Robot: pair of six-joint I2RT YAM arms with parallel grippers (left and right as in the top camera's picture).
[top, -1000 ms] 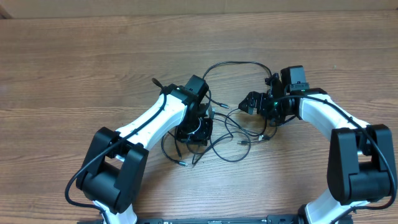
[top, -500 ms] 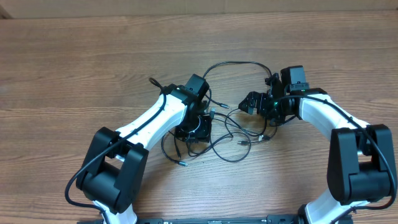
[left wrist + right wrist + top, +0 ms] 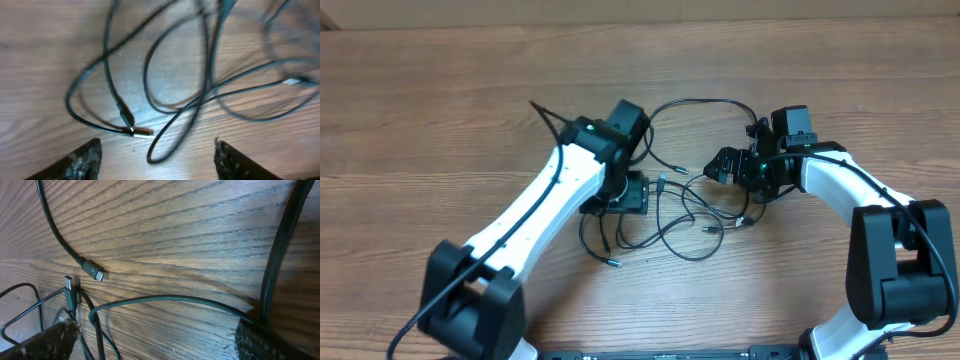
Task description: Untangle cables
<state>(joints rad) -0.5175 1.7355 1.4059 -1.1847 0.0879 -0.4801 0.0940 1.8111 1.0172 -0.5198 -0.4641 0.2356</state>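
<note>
Cables (image 3: pixel 124 112) lying free | left end effector (image 3: pixel 157 155) opened, raised | right end effector (image 3: pixel 155 342) stays open

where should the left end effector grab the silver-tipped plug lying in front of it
Take the silver-tipped plug by its black body just behind the metal tip, coming straight down with the left end effector. It lies flat on the table, tip pointing right in the wrist view, so pinch across its narrow sides.

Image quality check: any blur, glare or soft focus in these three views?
Left wrist: cables smeared, worst toward upper right. Right wrist: table grain and plug sharp, own fingertips dark and soft. Overhead: even light, left arm motion-blurred, no glare.
</note>
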